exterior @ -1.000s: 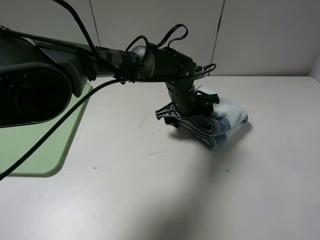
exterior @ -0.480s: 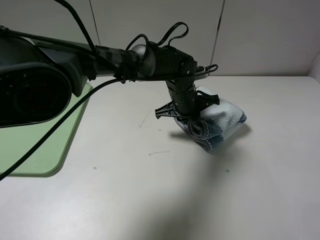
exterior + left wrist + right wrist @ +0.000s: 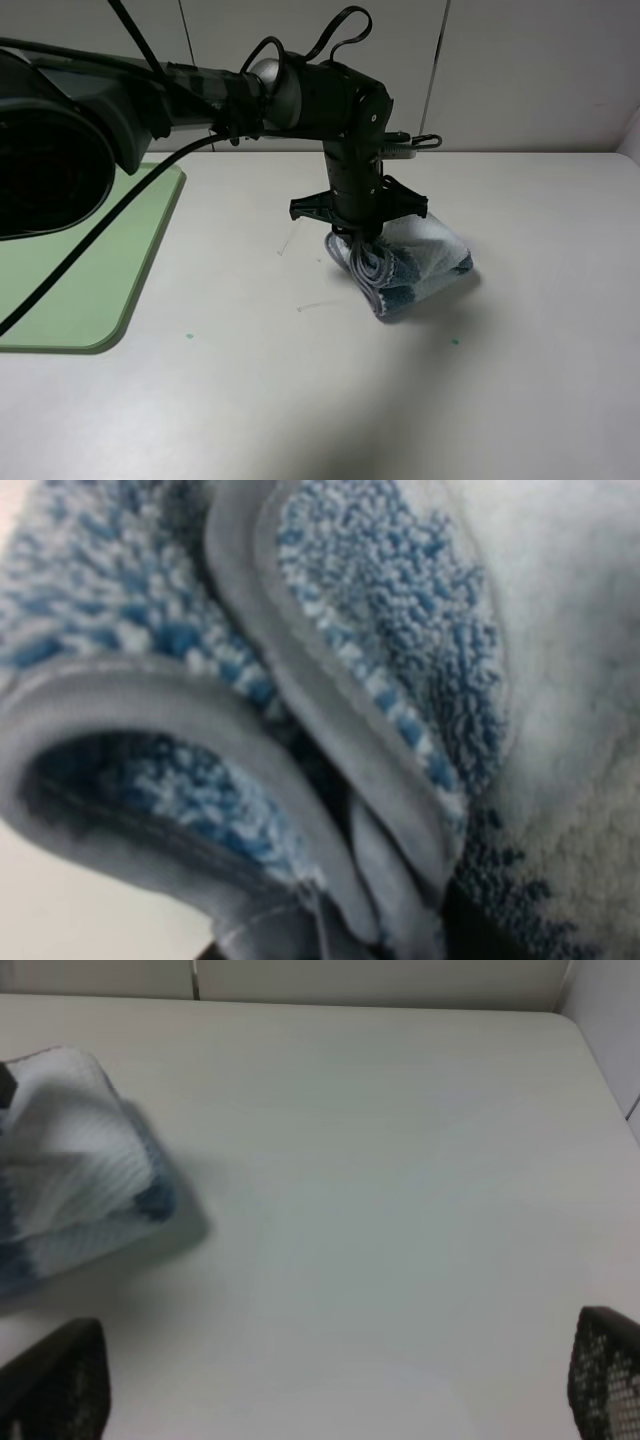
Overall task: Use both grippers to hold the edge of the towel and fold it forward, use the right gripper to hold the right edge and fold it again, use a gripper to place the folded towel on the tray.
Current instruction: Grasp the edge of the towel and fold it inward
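The left tool (image 3: 362, 240) is pinching the folded towel (image 3: 415, 265) by its grey hem (image 3: 330, 740), the bundle bunched near the middle of the table (image 3: 300, 400); the green tray (image 3: 90, 280) lies well apart at the left; the right tool (image 3: 330, 1380) stands spread wide, gripping nothing.
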Tool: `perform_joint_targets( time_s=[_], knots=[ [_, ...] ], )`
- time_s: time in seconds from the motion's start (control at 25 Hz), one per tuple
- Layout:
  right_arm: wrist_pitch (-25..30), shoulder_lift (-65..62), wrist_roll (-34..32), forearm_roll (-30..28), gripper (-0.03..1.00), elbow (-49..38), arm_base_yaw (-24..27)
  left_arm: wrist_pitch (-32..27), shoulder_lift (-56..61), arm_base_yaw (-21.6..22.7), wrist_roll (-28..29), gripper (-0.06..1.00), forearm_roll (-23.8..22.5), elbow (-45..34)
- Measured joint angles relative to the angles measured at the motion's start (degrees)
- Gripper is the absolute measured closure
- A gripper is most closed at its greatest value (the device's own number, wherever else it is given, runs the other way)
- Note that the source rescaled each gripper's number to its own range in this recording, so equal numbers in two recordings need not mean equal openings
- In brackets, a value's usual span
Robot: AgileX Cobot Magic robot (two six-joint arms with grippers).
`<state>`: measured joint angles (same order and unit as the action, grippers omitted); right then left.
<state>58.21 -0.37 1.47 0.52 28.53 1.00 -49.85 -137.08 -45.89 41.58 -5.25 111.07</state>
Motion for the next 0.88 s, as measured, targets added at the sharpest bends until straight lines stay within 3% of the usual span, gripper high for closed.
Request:
perform_joint_targets(
  time_s=[0.16,0.36,0.48,0.88],
  knots=[
    [0.0,0.0,0.0,0.0,-0.03,0.0,0.0,-1.7,-0.01,0.0,-3.8,0.83,-0.19,0.0],
    [0.0,0.0,0.0,-0.07,-0.03,0.0,0.0,-4.59,-0.01,0.0,-13.81,0.83,-0.19,0.0],
    [0.0,0.0,0.0,-0.07,-0.03,0.0,0.0,-5.75,-0.01,0.0,-16.96,0.83,-0.19,0.0],
    [0.0,0.0,0.0,-0.07,-0.03,0.0,0.0,-5.57,-0.01,0.0,-8.9,0.83,-0.13,0.0]
  ],
)
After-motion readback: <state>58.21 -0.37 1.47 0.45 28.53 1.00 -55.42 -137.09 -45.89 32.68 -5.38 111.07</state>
